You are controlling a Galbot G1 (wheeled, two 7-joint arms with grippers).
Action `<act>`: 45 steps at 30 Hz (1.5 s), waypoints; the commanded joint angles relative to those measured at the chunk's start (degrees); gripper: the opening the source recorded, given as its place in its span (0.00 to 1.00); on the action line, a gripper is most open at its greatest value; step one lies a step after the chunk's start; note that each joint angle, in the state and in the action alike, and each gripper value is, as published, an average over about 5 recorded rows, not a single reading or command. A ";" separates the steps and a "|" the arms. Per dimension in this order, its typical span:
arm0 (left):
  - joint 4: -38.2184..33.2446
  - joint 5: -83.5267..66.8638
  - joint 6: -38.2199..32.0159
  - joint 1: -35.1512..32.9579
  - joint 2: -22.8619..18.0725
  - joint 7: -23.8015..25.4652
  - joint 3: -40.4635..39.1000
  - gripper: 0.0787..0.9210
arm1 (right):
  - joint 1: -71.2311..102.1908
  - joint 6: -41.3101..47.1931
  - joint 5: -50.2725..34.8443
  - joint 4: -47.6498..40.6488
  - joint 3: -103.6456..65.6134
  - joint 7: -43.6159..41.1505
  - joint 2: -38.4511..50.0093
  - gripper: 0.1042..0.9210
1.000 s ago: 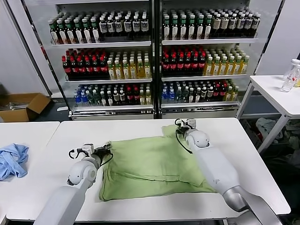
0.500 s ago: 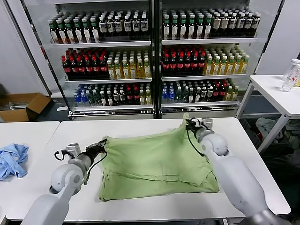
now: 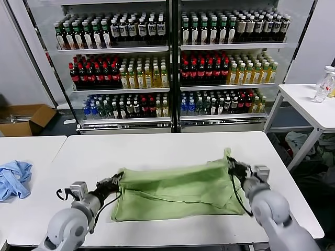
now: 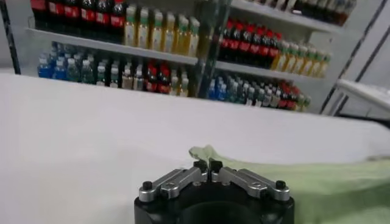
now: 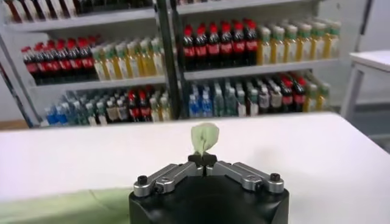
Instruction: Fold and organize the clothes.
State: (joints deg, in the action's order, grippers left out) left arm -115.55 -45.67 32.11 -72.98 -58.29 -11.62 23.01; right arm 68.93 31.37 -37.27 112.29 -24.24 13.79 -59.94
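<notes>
You're dragging the far edge back toward six o'clock: left gripper (image 3: 116, 182) and right gripper (image 3: 231, 166) both pinching the T-shirt (image 3: 178, 192), now doubling over mid-table (image 3: 157, 146).

**What the views leave out**

The light green soft fabric T-shirt (image 3: 175, 191) shows only a plain side in the head view; any print on it is out of sight. In the left wrist view the garment (image 4: 317, 182) runs off the picture's edge, and the black wrist housing covers the part nearest the camera. In the right wrist view only a small pinched tab of green cloth (image 5: 205, 136) rises above the closed tips, with more of the cloth showing at the lower left. The crumpled light blue cloth (image 3: 13, 178) on the neighbouring table is cut by the frame's edge. Bottle labels on the shelves (image 3: 172, 49) are too small to read.
</notes>
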 commanded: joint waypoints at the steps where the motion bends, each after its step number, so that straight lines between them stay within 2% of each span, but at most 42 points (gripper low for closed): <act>1: -5.46 14.48 -1.72 -7.31 -2.31 0.07 -0.79 0.05 | 13.26 1.24 8.67 7.79 -3.44 0.99 -1.33 0.05; 6: -7.50 24.24 -4.29 -10.46 -6.49 -4.15 -1.97 0.21 | 14.70 -0.27 10.24 9.54 -3.96 0.76 -1.42 0.23; 13: -2.03 25.42 -1.81 -8.94 -11.52 -6.44 -3.81 0.47 | 16.13 -0.98 10.94 10.30 -4.87 0.52 -1.82 0.47; 19: 1.03 23.99 0.00 -7.14 -12.58 -5.98 -4.18 0.68 | 16.61 -1.20 10.93 10.52 -5.11 0.43 -1.70 0.67; 21: 1.80 23.72 0.27 -6.96 -12.56 -5.85 -4.15 0.70 | 16.71 -1.27 10.85 10.62 -5.24 0.38 -1.61 0.73; 23: 2.42 23.30 0.53 -6.73 -12.57 -5.78 -4.05 0.67 | 16.76 -1.35 10.75 10.68 -5.36 0.35 -1.55 0.80; 27: 3.31 21.01 0.91 -6.10 -12.55 -5.58 -3.60 0.54 | 16.87 -1.49 10.44 10.84 -5.69 0.35 -1.49 0.87; 39: 2.87 0.66 0.99 -5.72 -10.62 0.84 1.74 0.14 | 17.09 -2.93 8.72 11.61 -7.36 0.16 -0.25 0.88; 42: 3.02 -3.34 0.98 -5.05 -8.49 1.17 5.91 0.06 | 16.99 -3.26 8.24 11.67 -7.71 0.10 0.25 0.88; 45: 3.18 -7.37 0.98 -4.67 -4.89 1.16 11.44 0.02 | 16.83 -3.61 7.79 11.47 -7.97 0.05 0.62 0.88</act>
State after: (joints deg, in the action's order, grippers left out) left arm -112.91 -37.96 32.87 -78.33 -68.09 -12.84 23.94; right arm 85.49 28.18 -28.94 123.71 -31.73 13.85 -59.68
